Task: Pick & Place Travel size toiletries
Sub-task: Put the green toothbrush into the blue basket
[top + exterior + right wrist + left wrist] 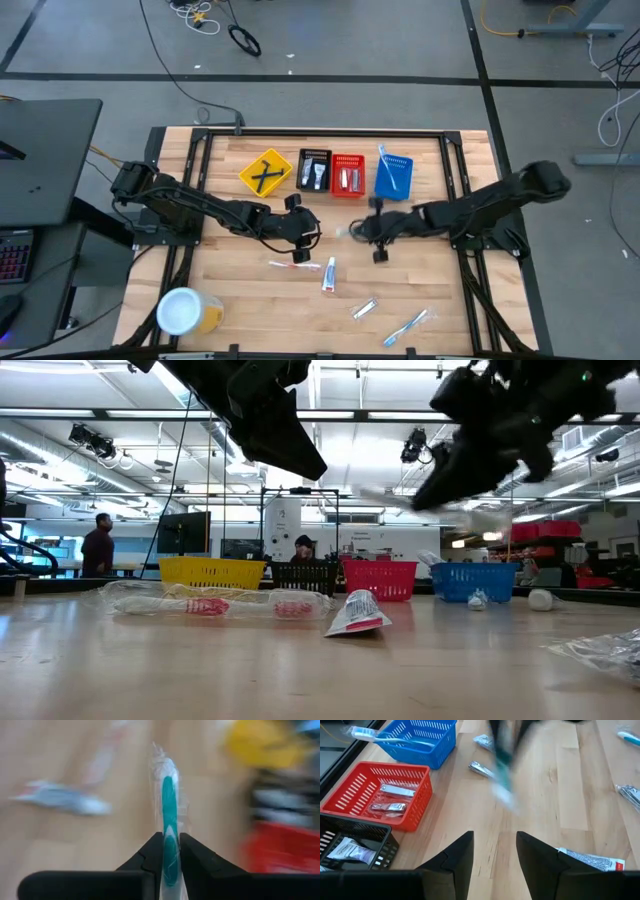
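My right gripper (170,845) hovers over the table's middle (372,230), shut on a teal toothbrush (168,795) in a clear wrapper. It shows blurred in the left wrist view (502,775). My left gripper (494,855) is open and empty, level with it at the table's centre-left (300,225). On the wood lie a wrapped toothbrush (293,265), a white tube (328,273), a silvery packet (364,309) and a blue toothbrush (407,327). The blue basket (392,175) holds a toothbrush and the red basket (347,175) holds silvery items. My right gripper pinches the wrapped toothbrush between its two fingers, on its handle end (169,827). The brush runs along the fingers and sticks out ahead of them. It is lifted clear of the table, with the fingers slanting down and pointing toward the table's left.
A row of baskets stands along the far side: yellow (265,172), black (314,170), red and blue. A large white-lidded yellow jar (185,310) lies at the near left corner. The two grippers face each other closely over the table's middle. A person (97,545) stands in the room behind.
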